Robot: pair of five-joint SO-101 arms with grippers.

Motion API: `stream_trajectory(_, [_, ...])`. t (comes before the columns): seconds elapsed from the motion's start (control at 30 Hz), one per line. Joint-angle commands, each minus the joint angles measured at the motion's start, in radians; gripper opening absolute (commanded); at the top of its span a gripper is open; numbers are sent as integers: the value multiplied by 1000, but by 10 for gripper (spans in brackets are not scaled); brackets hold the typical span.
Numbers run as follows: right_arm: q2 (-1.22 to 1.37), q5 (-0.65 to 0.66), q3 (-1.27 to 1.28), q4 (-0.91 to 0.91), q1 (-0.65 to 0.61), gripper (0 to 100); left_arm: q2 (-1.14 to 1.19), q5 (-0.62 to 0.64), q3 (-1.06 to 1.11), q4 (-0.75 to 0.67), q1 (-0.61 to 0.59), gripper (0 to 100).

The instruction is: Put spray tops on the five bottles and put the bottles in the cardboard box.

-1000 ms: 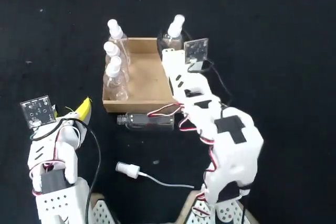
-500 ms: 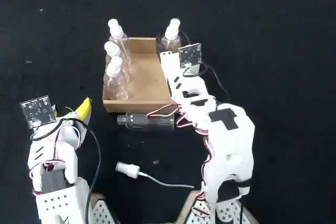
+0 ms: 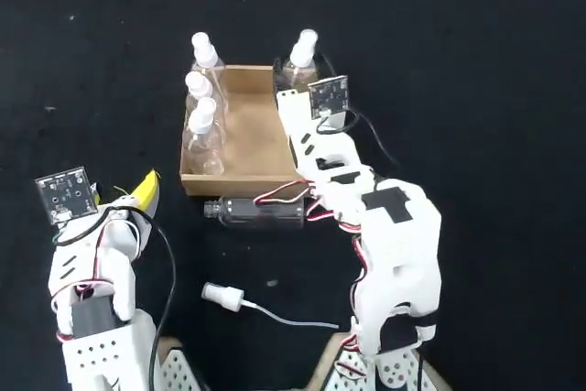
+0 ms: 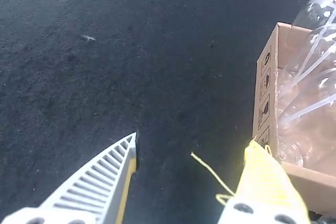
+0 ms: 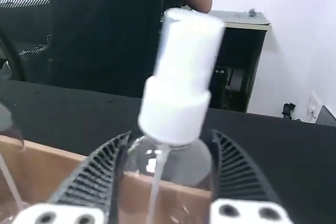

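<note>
Two fingers (image 4: 265, 182) of the left gripper (image 4: 193, 142), one pale grey and one yellow, stand wide apart with nothing between them, hanging over bare black table (image 4: 105, 51) near the front left. A thin yellow thread trails from the yellow one. The cardboard box (image 3: 240, 185) lies off to that finger's side, not touching it.

Near the front edge, between the two arm bases, a loose spray top (image 3: 223, 297) lies on its side, its thin tube trailing toward the right arm.

Farther back, an uncapped bottle (image 3: 261, 211) lies on its side just in front of the box's near wall. The right arm crosses above its right end.

Inside the box, three capped bottles stand in a row along the left wall: nearest (image 3: 202, 135), middle (image 3: 196, 91), farthest (image 3: 203, 54).

At the box's far right corner, the right gripper (image 5: 170, 140) is opening around a bottle (image 5: 173, 169). A dark ribbed finger stands at each side of its clear body, just below its white top (image 5: 181, 77). This bottle stands upright. Whether it sits inside the wall or just beyond it cannot be told
</note>
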Motion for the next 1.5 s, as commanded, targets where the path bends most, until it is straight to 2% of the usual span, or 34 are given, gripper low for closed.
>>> stream_trajectory(0.0, [-5, 11, -36, -29, 6, 177, -6, -11, 22, -25, -8, 205])
stream_trajectory(0.77, [-19, 14, 21, -44, 2, 186, -6, -11, 22, -25, -8, 205])
stream_trajectory(0.97, [-84, 12, 85, -51, -8, 292, -6, -11, 22, -25, -8, 205])
stream_trajectory(1.4, [-91, 14, 94, -60, -9, 268, -6, -11, 22, -26, -7, 205])
stream_trajectory(1.47, [-91, 14, 93, -60, -9, 239, -6, -11, 22, -26, -7, 205])
